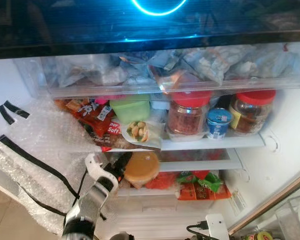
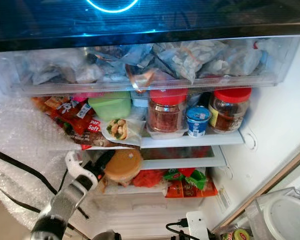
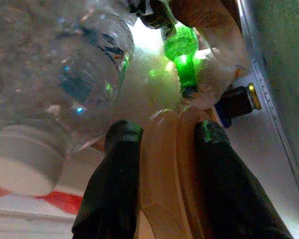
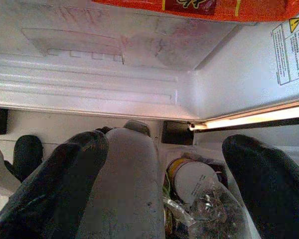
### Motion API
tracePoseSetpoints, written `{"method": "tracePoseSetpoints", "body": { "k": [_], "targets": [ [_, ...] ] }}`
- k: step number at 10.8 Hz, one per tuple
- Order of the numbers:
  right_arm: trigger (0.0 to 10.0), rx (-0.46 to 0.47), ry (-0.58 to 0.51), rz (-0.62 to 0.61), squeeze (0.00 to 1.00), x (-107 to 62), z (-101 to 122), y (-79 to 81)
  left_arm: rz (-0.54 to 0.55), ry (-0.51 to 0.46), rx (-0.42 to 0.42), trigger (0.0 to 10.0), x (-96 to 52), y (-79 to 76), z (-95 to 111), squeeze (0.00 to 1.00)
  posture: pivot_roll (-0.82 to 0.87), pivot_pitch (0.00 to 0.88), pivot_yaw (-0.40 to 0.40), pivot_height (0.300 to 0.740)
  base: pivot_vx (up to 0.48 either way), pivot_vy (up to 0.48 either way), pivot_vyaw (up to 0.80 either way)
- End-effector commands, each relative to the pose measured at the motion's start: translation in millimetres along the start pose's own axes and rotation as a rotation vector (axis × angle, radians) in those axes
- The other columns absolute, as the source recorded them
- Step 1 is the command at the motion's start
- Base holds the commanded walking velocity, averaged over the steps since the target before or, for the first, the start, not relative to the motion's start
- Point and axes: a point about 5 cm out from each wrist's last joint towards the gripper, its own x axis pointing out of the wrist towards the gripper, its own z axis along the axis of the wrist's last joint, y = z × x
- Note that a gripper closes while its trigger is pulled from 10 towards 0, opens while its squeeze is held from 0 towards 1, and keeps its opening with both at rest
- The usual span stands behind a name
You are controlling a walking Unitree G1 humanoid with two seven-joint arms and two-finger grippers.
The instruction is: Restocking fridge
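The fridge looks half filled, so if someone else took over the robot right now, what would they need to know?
Left gripper: fingers shut on a tan container, holding it at the lower shelf of the fridge, not yet let go.
Right gripper: open, low down by the bottom of the fridge, holding nothing.
Already on the upper shelf: two red-lidded jars, a green tub, a small blue-topped cup, snack packets.
Left to do: set the container down, release, back the arm out.
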Motion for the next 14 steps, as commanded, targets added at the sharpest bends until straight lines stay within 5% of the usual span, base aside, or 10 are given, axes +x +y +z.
{"method": "tracePoseSetpoints", "body": {
  "k": [1, 5, 8, 10, 11, 14],
  "targets": [
    [10.0, 0.004, 0.063, 0.012, 0.0, -3.4, -17.8, 5.4, -0.005, -0.012, -0.003, 10.0, 2.5, -0.7, 2.5, 0.0, 0.01, 0.048, 0.054, 0.67, 0.0, 0.0, 0.0],
    [10.0, 0.013, 0.071, 0.001, 0.0, -4.6, -22.4, 0.6, 0.004, 0.063, 0.093, 10.0, 12.2, 0.0, -4.7, 0.0, 0.0, 0.057, 0.059, 0.67, 0.0, 0.0, 0.0],
    [10.0, 0.015, 0.069, -0.003, 0.0, -4.6, -22.3, -2.0, -0.052, 0.151, 0.301, 10.0, 12.8, -3.1, -8.2, 0.0, 0.0, 0.06, 0.062, 0.67, 0.0, 0.0, 0.0],
    [10.0, 0.018, 0.066, -0.002, 0.0, -4.5, -21.5, -0.1, -0.062, 0.182, 0.351, 10.0, 12.0, -2.0, -11.9, 0.0, 0.0, 0.059, 0.064, 0.67, 0.0, 0.0, 0.0],
    [10.0, 0.019, 0.065, 0.0, 0.0, -4.3, -20.9, 1.1, -0.062, 0.18, 0.332, 10.0, 12.5, -2.5, -13.4, 0.0, 0.0, 0.059, 0.065, 0.67, 0.0, 0.0, 0.0],
    [10.0, 0.021, 0.063, 0.0, 0.0, -4.1, -20.2, 2.1, 0.009, -0.002, 0.038, 10.0, 14.1, 2.5, 0.0, 0.0, 0.0, 0.06, 0.067, 0.67, 0.0, 0.0, 0.0]
  ]
}}
